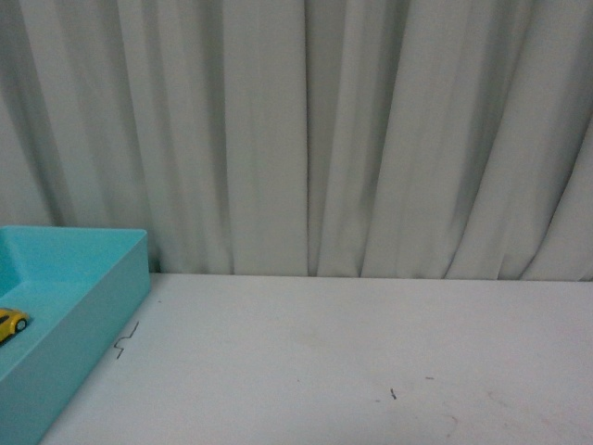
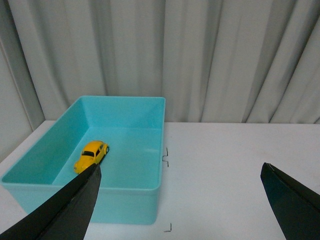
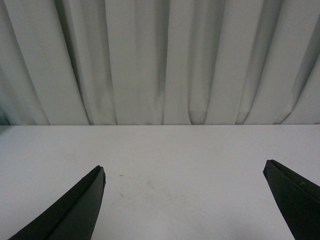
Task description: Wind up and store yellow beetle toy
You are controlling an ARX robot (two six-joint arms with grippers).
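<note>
The yellow beetle toy (image 2: 91, 155) lies on the floor of a turquoise box (image 2: 145, 195), near the box's near-left part in the left wrist view. In the front view only its rear end (image 1: 9, 324) shows at the left edge, inside the same box (image 1: 111, 297). My left gripper (image 2: 181, 172) is open and empty, held back from the box and above the table; one black finger (image 2: 75, 205) overlaps the box's near wall in the picture. My right gripper (image 3: 184, 172) is open and empty over bare white table. Neither gripper shows in the front view.
A white table (image 1: 352, 362) runs to a pleated white curtain (image 1: 352, 139) at the back. Small black corner marks (image 2: 165, 156) are drawn on the table beside the box. A grey wall panel (image 2: 12, 100) stands at the box's left side in the left wrist view.
</note>
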